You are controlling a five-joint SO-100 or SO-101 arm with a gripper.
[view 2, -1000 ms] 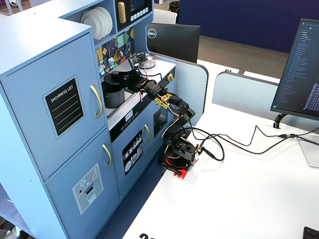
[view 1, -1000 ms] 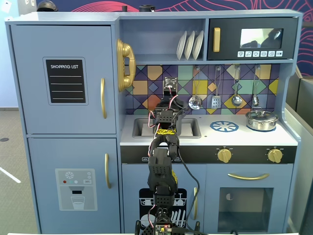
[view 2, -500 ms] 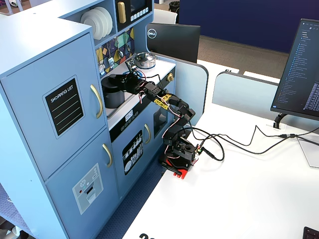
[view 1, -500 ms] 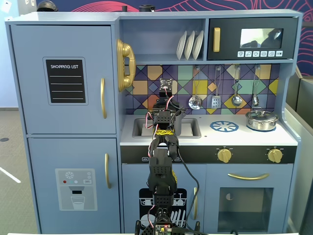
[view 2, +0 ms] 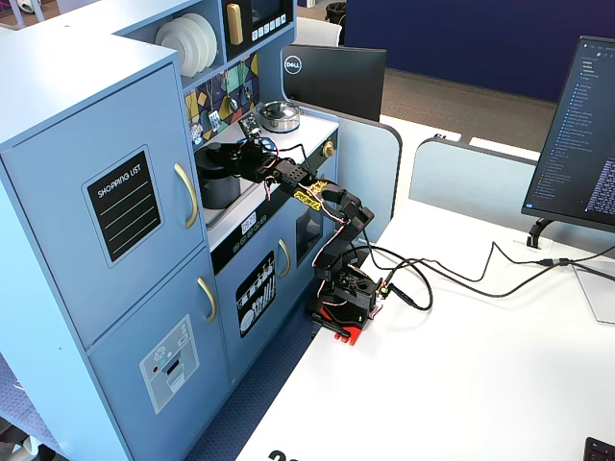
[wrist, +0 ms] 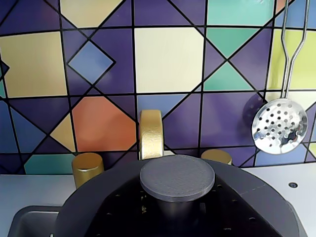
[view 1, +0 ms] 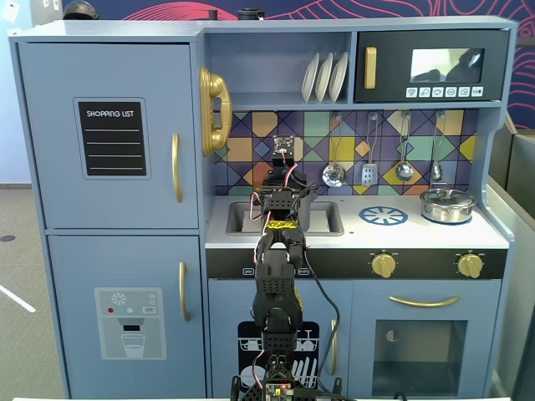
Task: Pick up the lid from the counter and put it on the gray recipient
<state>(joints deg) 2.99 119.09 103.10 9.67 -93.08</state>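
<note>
- Lid [wrist: 177, 207] fills the bottom of my wrist view, its round knob [wrist: 177, 177] dead centre, gold faucet [wrist: 150, 133] right behind.
- It sits over the gray pot [view 2: 219, 182] in the sink recess, left end of the bench [view 1: 418, 234].
- My hand [view 2: 252, 152] hovers at the pot's top; fingers hidden, so I cannot tell whether they pinch the knob or stand apart.
- Centred like this, I judge the lid seats squarely.
- Silver pot [view 1: 447, 205] sits well apart on the right in a fixed view.
</note>
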